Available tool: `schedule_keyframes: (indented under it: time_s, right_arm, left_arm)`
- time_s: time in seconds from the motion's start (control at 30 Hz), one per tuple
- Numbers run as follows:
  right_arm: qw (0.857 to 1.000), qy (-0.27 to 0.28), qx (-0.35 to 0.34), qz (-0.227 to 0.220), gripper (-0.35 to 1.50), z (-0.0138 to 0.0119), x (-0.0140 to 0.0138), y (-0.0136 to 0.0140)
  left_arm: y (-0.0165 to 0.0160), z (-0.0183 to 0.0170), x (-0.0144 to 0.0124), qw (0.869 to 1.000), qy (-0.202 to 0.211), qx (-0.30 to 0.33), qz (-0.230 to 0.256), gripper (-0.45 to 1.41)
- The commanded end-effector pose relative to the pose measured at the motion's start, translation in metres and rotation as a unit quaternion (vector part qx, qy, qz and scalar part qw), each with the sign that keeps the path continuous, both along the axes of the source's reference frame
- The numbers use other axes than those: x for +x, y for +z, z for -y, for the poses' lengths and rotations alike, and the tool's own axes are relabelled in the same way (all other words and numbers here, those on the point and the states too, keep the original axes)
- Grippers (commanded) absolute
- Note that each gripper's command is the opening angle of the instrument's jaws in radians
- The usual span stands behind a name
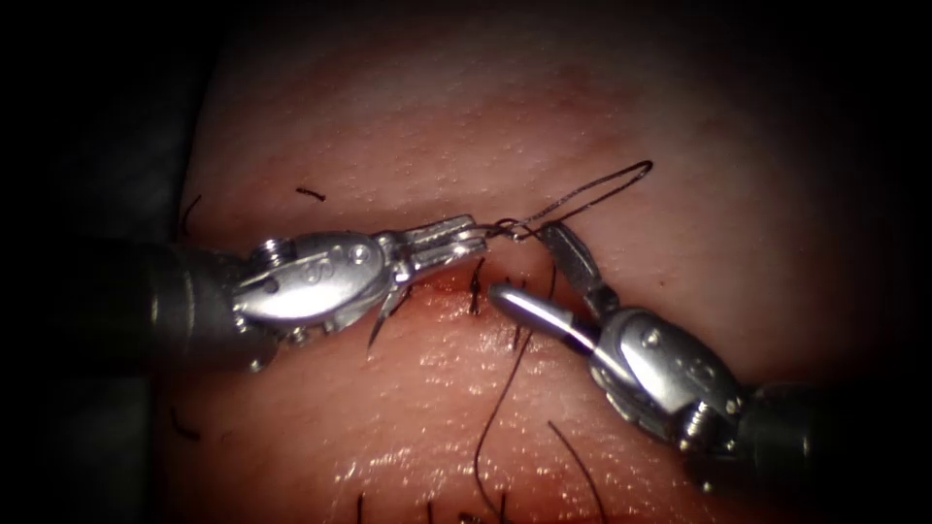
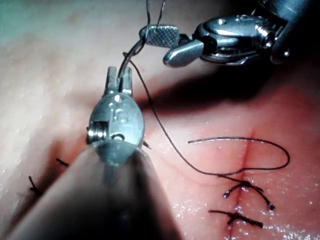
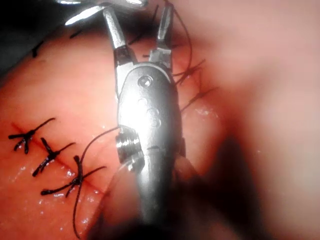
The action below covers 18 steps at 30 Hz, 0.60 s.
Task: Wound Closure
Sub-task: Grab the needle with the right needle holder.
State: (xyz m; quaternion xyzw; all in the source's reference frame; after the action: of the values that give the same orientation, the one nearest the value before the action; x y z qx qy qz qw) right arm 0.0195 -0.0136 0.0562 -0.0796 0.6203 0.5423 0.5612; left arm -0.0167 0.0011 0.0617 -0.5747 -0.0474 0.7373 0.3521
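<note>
The left tool (image 1: 466,233) comes in over the tissue (image 1: 582,107) with its 2 jaws pressed together on the needle (image 1: 592,194), right above the cut (image 1: 456,286). In the left wrist view the same tool (image 2: 119,80) has the needle's thick end running up out from between its closed tips.

The right tool (image 1: 534,262) sits just beside the left tool's tip, its 2 jaws spread wide apart and gripping nothing. One jaw points up toward the thread near the left tool's tip, and the other lies lower, over the cut. In the right wrist view this tool (image 3: 137,22) shows both jaws splayed in a V, with thread close by one of them.

From the left tool's tip the thread makes a narrow loop reaching away to the right of the cut, and another strand drops down across the cut. The needle's point shows below the left tool's jaws. Along the cut lie several tied stitches (image 3: 47,155) with short dark ends.
</note>
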Motion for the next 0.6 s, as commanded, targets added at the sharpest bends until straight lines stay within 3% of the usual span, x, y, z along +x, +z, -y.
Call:
schedule_keyframes:
  time_s: [0.03, 0.13, 0.33, 0.47, 0.6]
  right_arm:
    - [1.0, 0.0, 0.002, -0.003, 0.61, 0.0005, 0.001, 0.0003]
    - [1.0, 0.004, 0.007, -0.01, 0.61, 0.0006, 0.0013, 0.0005]
    - [1.0, 0.012, 0.013, -0.014, 0.31, 0.0006, 0.0027, 0.0005]
    - [1.0, 0.014, 0.014, -0.014, -0.03, 0.0008, 0.0035, 0.0004]
    - [1.0, 0.016, 0.017, -0.019, -0.15, 0.0008, 0.0037, 0.0001]
  left_arm:
    - [0.0005, 0.0001, -0.0006, 1.0, -0.001, -0.002, 0.0, -0.45]
    - [0.0005, 0.0002, -0.0006, 1.0, -0.002, -0.001, 0.003, -0.45]
    - [0.0006, 0.0007, -0.001, 1.0, -0.006, 0.002, 0.011, -0.45]
    - [0.0008, 0.001, -0.0012, 1.0, -0.007, 0.002, 0.012, -0.45]
    - [0.0011, 0.0012, -0.0012, 1.0, -0.008, 0.006, 0.014, -0.45]
